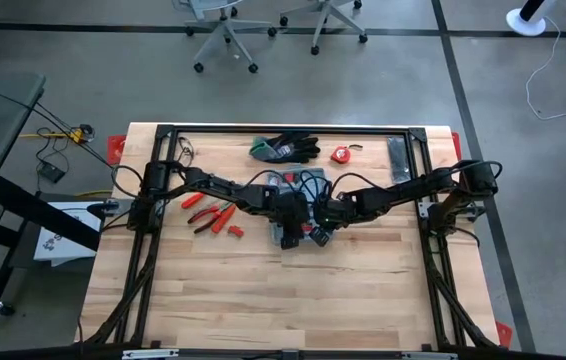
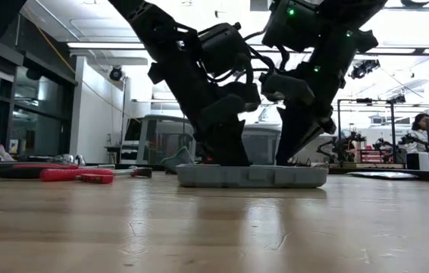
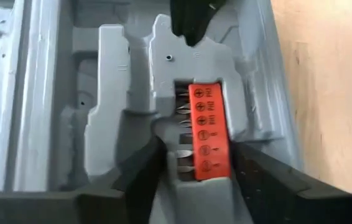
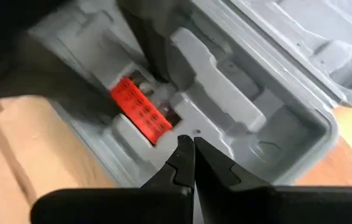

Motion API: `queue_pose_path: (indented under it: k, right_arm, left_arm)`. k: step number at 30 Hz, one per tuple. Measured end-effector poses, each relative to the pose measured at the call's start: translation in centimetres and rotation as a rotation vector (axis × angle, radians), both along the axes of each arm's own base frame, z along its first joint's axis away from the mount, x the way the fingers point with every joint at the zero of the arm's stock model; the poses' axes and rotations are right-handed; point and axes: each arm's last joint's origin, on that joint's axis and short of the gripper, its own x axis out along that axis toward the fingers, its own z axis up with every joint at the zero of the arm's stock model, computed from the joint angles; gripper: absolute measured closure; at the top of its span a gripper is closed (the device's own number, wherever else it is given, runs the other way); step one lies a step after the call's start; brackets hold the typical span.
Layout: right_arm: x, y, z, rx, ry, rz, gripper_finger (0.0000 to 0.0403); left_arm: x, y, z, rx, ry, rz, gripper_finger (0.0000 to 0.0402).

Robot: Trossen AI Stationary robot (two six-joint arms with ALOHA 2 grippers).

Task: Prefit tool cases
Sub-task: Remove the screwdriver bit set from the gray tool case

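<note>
The grey-blue tool case [image 1: 290, 238] lies open at the table's middle, its tray [image 2: 248, 176] flat on the wood. An orange-red bit holder [image 3: 205, 134] sits in one of the tray's moulded recesses. My left gripper [image 3: 198, 158] is open. Its fingers stand on either side of the holder's near end, apart from it. My right gripper [image 4: 188, 142] is shut, and its tips are at the raised moulding just beyond the holder's other end. In the left wrist view its dark tip [image 3: 188, 25] shows. My right gripper's shut fingertips [image 4: 182, 155] meet the case's raised moulding [image 4: 196, 132] beside a small hole, just past the bit holder's end. They slant down from the table's right side. The case stays flat on the table.
Red-handled pliers and small tools [image 1: 213, 215] lie left of the case. At the far edge are black-and-green gloves [image 1: 285, 148], a red tape measure [image 1: 340, 154] and a dark flat bar [image 1: 398, 158]. Bare wood [image 1: 283, 300] fills the near half.
</note>
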Motion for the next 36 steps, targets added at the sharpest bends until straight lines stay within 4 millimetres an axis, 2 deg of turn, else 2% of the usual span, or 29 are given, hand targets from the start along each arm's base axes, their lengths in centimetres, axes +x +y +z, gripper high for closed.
queue_pose_path:
  k: [3, 6, 10, 15, 19, 21, 24, 28, 31, 36]
  right_arm:
    - [0.2, 0.3, 0.1, -0.01, -0.019, 0.037, 0.0403]
    - [0.4, 0.4, 0.2, -0.028, -0.043, 0.07, 0.0402]
    - [0.8, 0.5, 0.4, -0.031, -0.081, 0.121, 0.0386]
    - [1.3, 0.5, 0.8, -0.014, -0.147, 0.167, 0.0332]
    - [1.7, 0.6, 1.1, -0.009, -0.189, 0.175, 0.0292]
    - [1.7, 0.6, 1.1, -0.009, -0.2, 0.175, 0.0281]
    - [1.8, 0.6, 1.2, 0.002, -0.211, 0.158, 0.0277]
    - [1.7, 1.3, 1.1, 0.016, -0.208, 0.158, 0.0277]
    - [1.6, 2.0, 1.1, 0.012, -0.206, 0.183, 0.0277]
    - [1.6, 2.5, 1.1, 0.007, -0.207, 0.197, 0.0277]
  left_arm:
    - [0.0, -0.1, 0.4, -0.02, -0.014, -0.041, 0.0262]
    - [0.0, 0.1, 1.7, -0.099, -0.026, -0.056, 0.0275]
    - [-0.5, 0.4, 3.7, -0.152, -0.033, -0.039, 0.0263]
    - [-1.4, 0.9, 7.3, -0.148, -0.087, -0.026, 0.0252]
    - [-3.4, 0.6, 10.0, -0.176, -0.04, 0.013, 0.0252]
    - [-4.8, 0.0, 10.6, -0.182, -0.009, 0.015, 0.0252]
    - [-6.8, -1.2, 10.1, -0.188, -0.005, 0.023, 0.0252]
    - [-9.1, -1.6, 7.8, -0.185, -0.008, 0.093, 0.0252]
    - [-10.1, -1.5, 6.1, -0.212, 0.014, 0.156, 0.0253]
    - [-11.0, -1.5, 4.6, -0.244, 0.052, 0.223, 0.0253]
